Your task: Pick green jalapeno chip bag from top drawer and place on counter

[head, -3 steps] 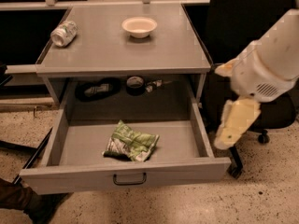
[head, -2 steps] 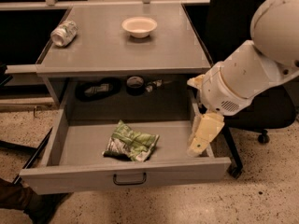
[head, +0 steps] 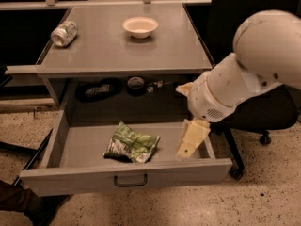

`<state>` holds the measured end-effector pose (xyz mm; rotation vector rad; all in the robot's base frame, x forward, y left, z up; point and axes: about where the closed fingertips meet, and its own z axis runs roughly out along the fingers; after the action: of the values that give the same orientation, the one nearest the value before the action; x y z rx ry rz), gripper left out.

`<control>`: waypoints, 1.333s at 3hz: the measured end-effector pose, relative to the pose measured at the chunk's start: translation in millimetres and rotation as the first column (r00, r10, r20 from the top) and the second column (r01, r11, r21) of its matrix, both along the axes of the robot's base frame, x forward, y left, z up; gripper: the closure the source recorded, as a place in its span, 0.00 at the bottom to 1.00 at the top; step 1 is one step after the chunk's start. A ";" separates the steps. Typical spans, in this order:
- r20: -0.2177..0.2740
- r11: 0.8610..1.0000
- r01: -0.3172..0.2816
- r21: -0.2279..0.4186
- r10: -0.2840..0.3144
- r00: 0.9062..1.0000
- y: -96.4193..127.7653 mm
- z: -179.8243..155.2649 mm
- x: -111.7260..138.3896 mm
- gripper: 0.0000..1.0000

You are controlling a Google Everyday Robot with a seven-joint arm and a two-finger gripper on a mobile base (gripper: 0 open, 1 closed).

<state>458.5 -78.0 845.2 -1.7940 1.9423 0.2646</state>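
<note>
The green jalapeno chip bag (head: 131, 145) lies crumpled, light green and white, on the floor of the open top drawer (head: 70, 180), near its middle. My gripper (head: 189, 142), cream coloured, hangs down from the big white arm (head: 244, 74) over the right part of the drawer. It is to the right of the bag and apart from it. The grey counter (head: 108, 51) sits above the drawer.
A crushed silvery can (head: 64, 33) lies at the counter's back left and a white bowl (head: 140, 26) stands at its back middle. Dark small objects (head: 96, 89) sit in the recess behind the drawer. A black office chair (head: 256, 117) stands to the right.
The arm has swung left from outside the drawer's right side, so the gripper now hangs over the drawer's right part, closer to the bag. The bag has not moved.
</note>
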 end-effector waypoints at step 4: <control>0.009 0.980 -0.137 0.141 0.137 0.991 79.5 -65.2 36.1 0.00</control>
<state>494.5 1.5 780.0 -1.8356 1.7559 0.4378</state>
